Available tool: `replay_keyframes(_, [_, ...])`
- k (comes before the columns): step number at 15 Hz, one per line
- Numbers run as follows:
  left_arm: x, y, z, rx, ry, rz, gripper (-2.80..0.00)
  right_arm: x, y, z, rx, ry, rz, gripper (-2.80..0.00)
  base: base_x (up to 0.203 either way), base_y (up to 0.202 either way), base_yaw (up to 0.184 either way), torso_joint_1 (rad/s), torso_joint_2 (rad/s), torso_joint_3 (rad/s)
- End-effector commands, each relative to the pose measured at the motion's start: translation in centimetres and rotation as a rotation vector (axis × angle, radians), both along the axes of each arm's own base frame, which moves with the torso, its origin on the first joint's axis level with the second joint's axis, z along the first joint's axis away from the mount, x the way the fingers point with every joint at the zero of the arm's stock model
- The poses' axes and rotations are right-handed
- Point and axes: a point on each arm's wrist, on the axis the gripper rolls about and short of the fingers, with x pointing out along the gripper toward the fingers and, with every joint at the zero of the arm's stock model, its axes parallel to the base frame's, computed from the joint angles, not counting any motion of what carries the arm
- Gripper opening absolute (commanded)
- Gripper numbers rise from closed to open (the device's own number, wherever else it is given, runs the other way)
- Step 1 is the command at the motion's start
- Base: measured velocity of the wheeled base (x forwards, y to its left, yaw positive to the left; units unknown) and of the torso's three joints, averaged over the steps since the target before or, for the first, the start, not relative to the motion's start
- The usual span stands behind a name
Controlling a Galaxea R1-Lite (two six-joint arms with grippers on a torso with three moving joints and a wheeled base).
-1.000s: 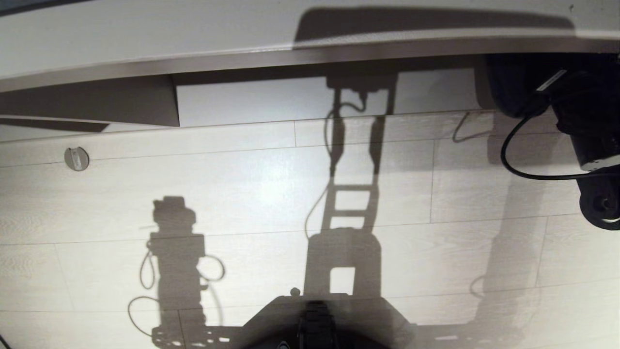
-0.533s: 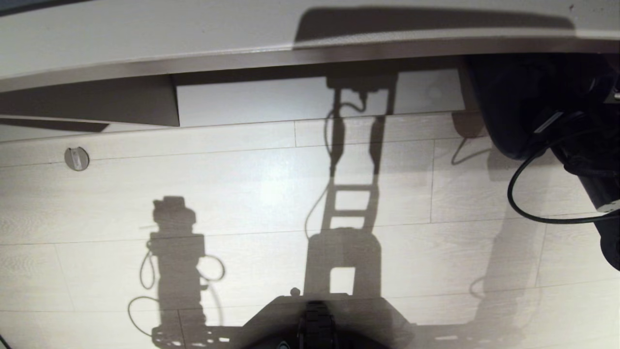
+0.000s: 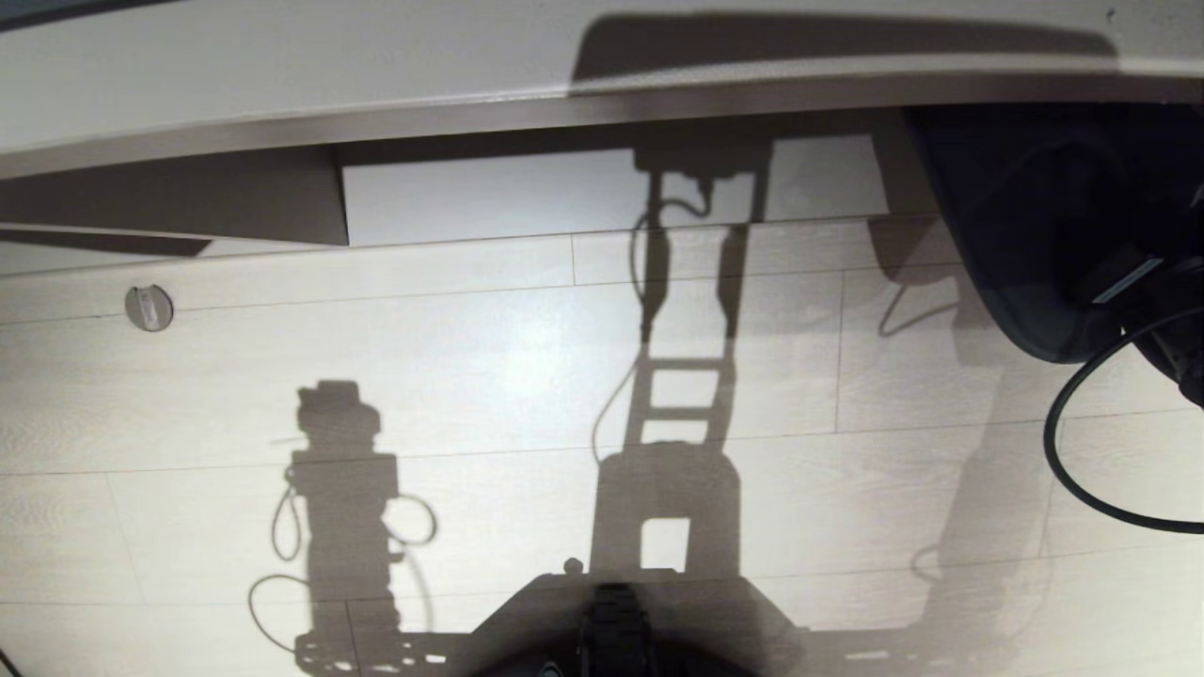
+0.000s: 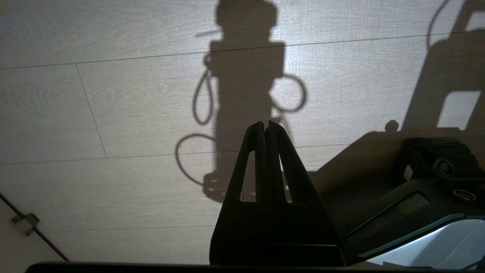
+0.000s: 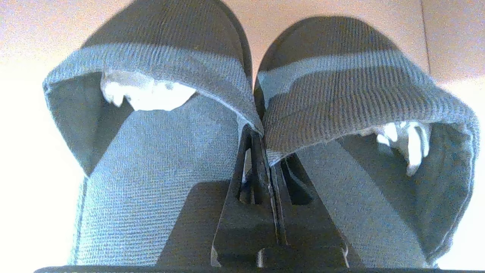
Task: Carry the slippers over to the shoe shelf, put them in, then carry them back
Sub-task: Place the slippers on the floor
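The slippers (image 3: 1016,244), a dark soft pair, hang at the far right of the head view, in front of the right end of the shoe shelf (image 3: 564,197). In the right wrist view both slippers (image 5: 341,94) lie side by side, toes away. My right gripper (image 5: 261,136) is shut on their two inner edges where the uppers meet. In the head view its fingertips are hidden behind the slippers, and only the right arm (image 3: 1171,329) shows. My left gripper (image 4: 265,125) is shut on nothing and hangs parked over the floor.
The shelf has a dark edge strip (image 3: 470,118) and an upright divider (image 3: 282,202) at the left. A round fitting (image 3: 149,307) sits in the pale plank floor. My base (image 3: 616,621) is at the near edge. A black cable (image 3: 1082,470) loops below the right arm.
The right arm has drawn back from the shelf's right end toward me, bringing the slippers with it; they now look larger and nearer. The left arm and the camera have not moved.
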Motion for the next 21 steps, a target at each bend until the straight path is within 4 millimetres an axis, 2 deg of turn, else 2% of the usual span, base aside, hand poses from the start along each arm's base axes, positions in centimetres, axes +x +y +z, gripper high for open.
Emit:
replay_keyframes(1, [0.0, 0.0, 0.0, 0.0, 0.0, 0.0, -2.8, -1.5, 0.1, 0.6, -0.002, -0.037, 0.005, -2.8, 0.0, 0.0, 0.0, 0.0, 0.0, 0.0])
replay_keyframes(3, [0.0, 0.0, 0.0, 0.0, 0.0, 0.0, -2.8, -2.3, 0.3, 0.2, -0.002, -0.015, 0.011, -2.8, 0.0, 0.0, 0.0, 0.0, 0.0, 0.0])
replay_keyframes(6, [0.0, 0.0, 0.0, 0.0, 0.0, 0.0, -2.8, -5.4, 0.7, -1.6, -0.003, 0.058, 0.032, -2.8, 0.0, 0.0, 0.0, 0.0, 0.0, 0.0])
replay_keyframes(13, [0.0, 0.0, 0.0, 0.0, 0.0, 0.0, -2.8, -9.1, 0.9, -3.9, -0.007, 0.167, 0.042, -2.8, 0.0, 0.0, 0.0, 0.004, 0.0, 0.0])
replay_keyframes(19, [0.0, 0.0, 0.0, 0.0, 0.0, 0.0, -2.8, -14.0, 0.7, -6.3, -0.016, 0.268, 0.037, -2.8, 0.0, 0.0, 0.0, 0.0, 0.0, 0.0])
replay_keyframes(21, [0.0, 0.0, 0.0, 0.0, 0.0, 0.0, -2.8, -16.4, 0.7, -7.3, -0.033, 0.267, 0.029, -2.8, 0.0, 0.0, 0.0, 0.0, 0.0, 0.0])
